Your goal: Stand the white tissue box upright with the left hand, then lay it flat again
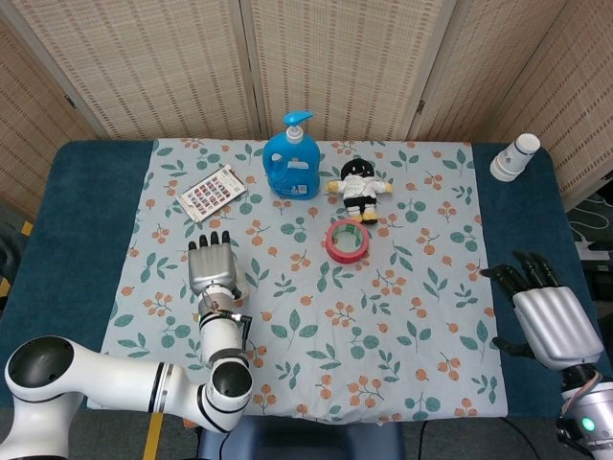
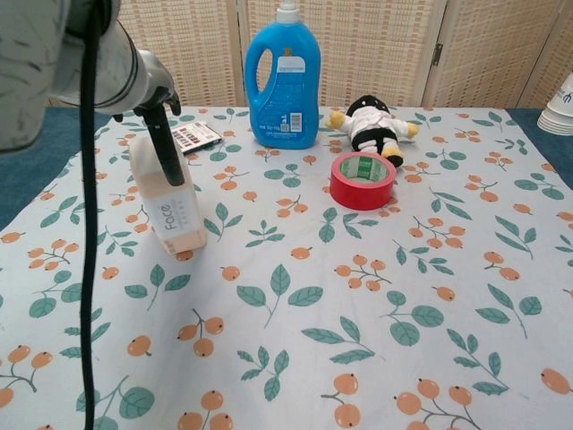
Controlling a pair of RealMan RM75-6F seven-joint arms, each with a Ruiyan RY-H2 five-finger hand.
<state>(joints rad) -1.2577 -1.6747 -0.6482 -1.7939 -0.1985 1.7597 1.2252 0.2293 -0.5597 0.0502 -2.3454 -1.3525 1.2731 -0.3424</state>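
The white tissue box [image 2: 170, 215] stands upright on its short end on the left of the floral cloth, its "Face" label facing the chest camera. My left hand [image 2: 148, 85] reaches over its top without gripping it, one dark finger [image 2: 166, 148] lying down the front face. In the head view the left hand [image 1: 213, 265] covers almost all of the box. My right hand [image 1: 546, 321] rests open over the blue cloth at the table's right edge, holding nothing.
A blue detergent bottle [image 2: 285, 81] stands at the back, with a plush doll [image 2: 372, 125] and a red tape roll [image 2: 363, 179] to its right. A patterned card pack [image 2: 192, 136] lies behind the box. Stacked paper cups [image 1: 515, 156] stand at the far right corner.
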